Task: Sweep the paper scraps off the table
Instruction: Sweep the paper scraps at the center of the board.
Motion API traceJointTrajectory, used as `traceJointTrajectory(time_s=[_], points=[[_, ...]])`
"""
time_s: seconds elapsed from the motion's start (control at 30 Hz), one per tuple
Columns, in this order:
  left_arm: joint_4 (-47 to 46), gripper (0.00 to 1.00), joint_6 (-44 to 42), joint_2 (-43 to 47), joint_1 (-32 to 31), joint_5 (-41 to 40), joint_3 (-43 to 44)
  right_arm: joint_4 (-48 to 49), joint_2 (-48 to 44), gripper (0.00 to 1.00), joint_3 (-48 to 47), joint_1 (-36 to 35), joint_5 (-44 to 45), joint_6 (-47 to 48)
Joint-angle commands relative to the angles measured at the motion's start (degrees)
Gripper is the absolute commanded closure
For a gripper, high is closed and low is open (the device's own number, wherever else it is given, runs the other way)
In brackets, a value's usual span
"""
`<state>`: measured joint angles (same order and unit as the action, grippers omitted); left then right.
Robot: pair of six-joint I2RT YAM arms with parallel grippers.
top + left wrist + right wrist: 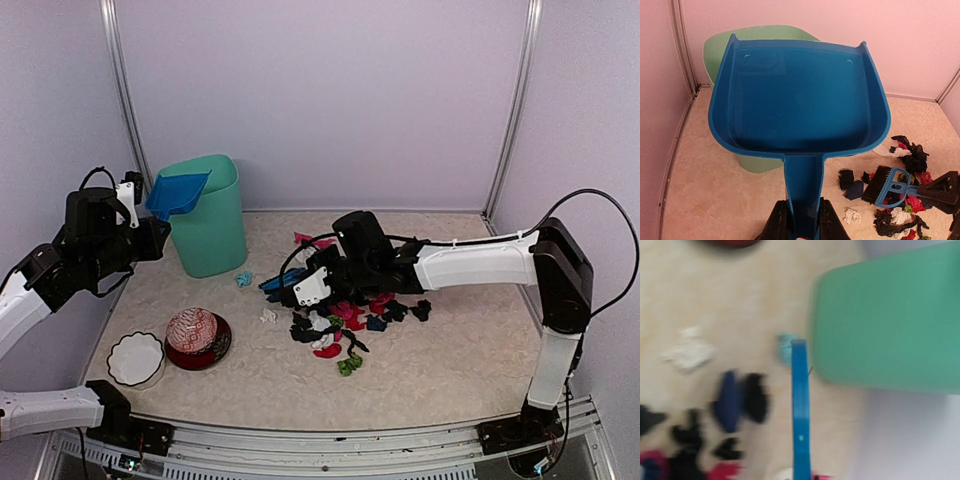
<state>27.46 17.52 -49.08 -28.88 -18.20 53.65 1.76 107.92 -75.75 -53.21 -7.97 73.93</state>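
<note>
The paper scraps (345, 320) lie in a loose pile, mostly black with pink, red, white and green bits, on the middle of the beige table (450, 370). Stray scraps lie near the bin, one teal (243, 278) and one white (268, 316). My left gripper (801, 227) is shut on the handle of a blue dustpan (800, 95), which it holds tilted over the green bin (210, 220). The dustpan's tray looks bare inside. My right gripper (318, 282) is shut on a small blue hand brush (283, 283), low over the pile's left edge. The brush (800, 425) appears edge-on and sharp in the right wrist view.
A red patterned bowl (198, 338) and a white fluted bowl (135, 358) sit at the front left. The green bin (890, 320) stands at the back left by the wall. Grey walls and corner posts close off the back and sides.
</note>
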Motion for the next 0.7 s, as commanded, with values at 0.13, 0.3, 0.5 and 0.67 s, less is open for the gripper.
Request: traceJointTrajectory(time_s=[0.13,0.3,0.5,0.67], points=[[-1.3,1.0,-0.5,0.5,0.8,0.3,-0.3,4.0,1.5,1.0,-5.2,-1.6,-3.0,0.4],[-1.2,1.0,-0.5,0.7,0.8,0.2,-0.3,6.1,9.7,1.0,-12.9,-2.2,-3.9,1.1],[-1.3,1.0,-0.6,0.7,0.8,0.4,-0.3,10.3,20.5,1.0,-22.0,-3.3,-1.9,1.5],[-1.3,1.0,-0.6,1.0,0.8,0.5,-0.3,13.3,27.7,1.0,-27.7,-3.6,-0.5,1.2]])
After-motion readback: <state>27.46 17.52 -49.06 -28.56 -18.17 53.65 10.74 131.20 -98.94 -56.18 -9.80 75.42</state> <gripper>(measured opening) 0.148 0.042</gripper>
